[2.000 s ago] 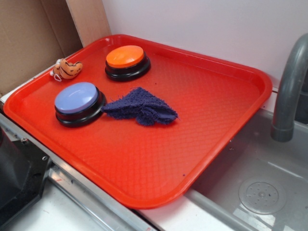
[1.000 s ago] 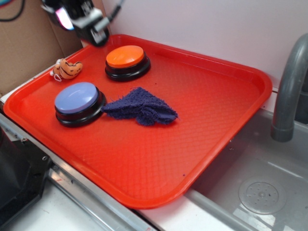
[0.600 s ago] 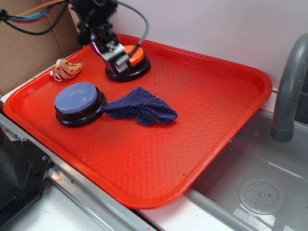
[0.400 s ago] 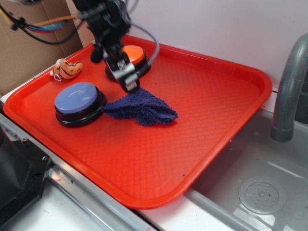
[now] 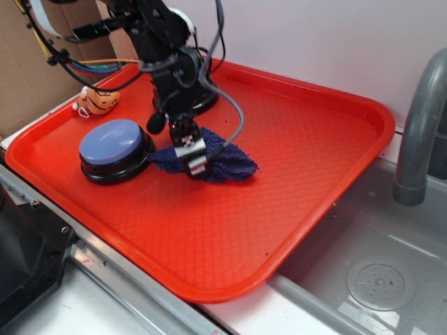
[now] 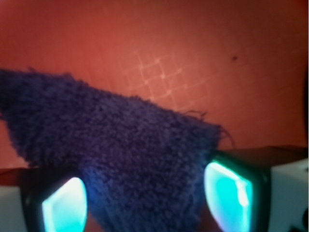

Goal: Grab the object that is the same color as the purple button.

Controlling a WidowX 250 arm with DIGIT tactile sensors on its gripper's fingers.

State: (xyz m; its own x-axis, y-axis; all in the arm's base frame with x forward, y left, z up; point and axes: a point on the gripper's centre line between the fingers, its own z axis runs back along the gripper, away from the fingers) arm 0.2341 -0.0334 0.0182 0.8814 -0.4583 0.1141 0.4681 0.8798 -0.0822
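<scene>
The dark purple-navy terry rag [image 5: 234,162] lies on the red tray [image 5: 314,146], just right of the purple button [image 5: 112,142] with its lavender-blue dome and black base. My gripper [image 5: 194,162] is down on the rag's left-middle part, pointing at the tray. In the wrist view the rag [image 6: 120,154] fills the gap between my glowing pads [image 6: 227,193], which stand wide apart on either side of it. The gripper [image 6: 145,198] is open, and the rag lies flat on the tray [image 6: 169,48].
An orange-topped button [image 5: 207,100] sits behind my arm, mostly hidden. A small orange striped plush toy [image 5: 98,101] lies at the tray's far left. A grey faucet [image 5: 419,132] and a sink [image 5: 377,279] are on the right. Cardboard [image 5: 42,63] stands behind left.
My arm came in from the upper left, passed over the orange button and came down onto the rag. The rag, the buttons and the toy have not moved.
</scene>
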